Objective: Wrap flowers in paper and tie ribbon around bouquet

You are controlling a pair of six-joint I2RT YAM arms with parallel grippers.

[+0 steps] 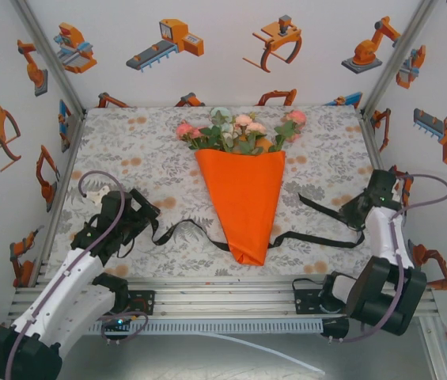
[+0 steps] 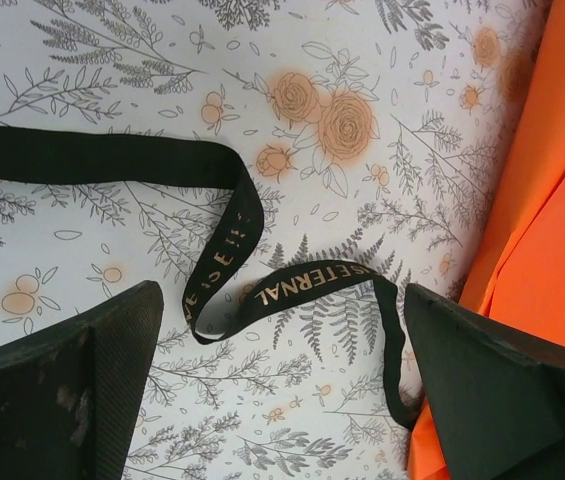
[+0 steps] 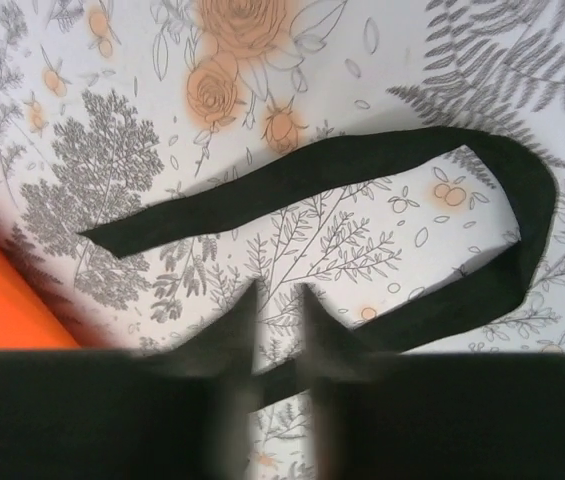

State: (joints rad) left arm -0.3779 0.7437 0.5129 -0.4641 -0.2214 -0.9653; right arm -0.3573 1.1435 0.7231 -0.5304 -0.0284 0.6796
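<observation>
The bouquet lies at the table's middle: an orange paper [image 1: 243, 198] cone with its tip toward me and pink, white and green flowers [image 1: 239, 131] at its far wide end. The black ribbon [image 1: 183, 228] runs under the cone's lower part and out on both sides. My left gripper [image 1: 145, 212] hangs open over the ribbon's left part [image 2: 232, 215], which lies loose between wide-spread fingers [image 2: 112, 360], with the paper [image 2: 552, 200] at the right. My right gripper [image 1: 355, 212] hovers over the curled right part of the ribbon [image 3: 362, 160]. Its blurred fingertips [image 3: 252, 300] stand a narrow gap apart, and the ribbon crosses that gap.
A floral tablecloth [image 1: 128, 150] covers the table, with white printed walls on three sides. An aluminium rail [image 1: 223, 293] runs along the near edge between the arm bases. The paper's edge [image 3: 2, 290] shows left of my right gripper.
</observation>
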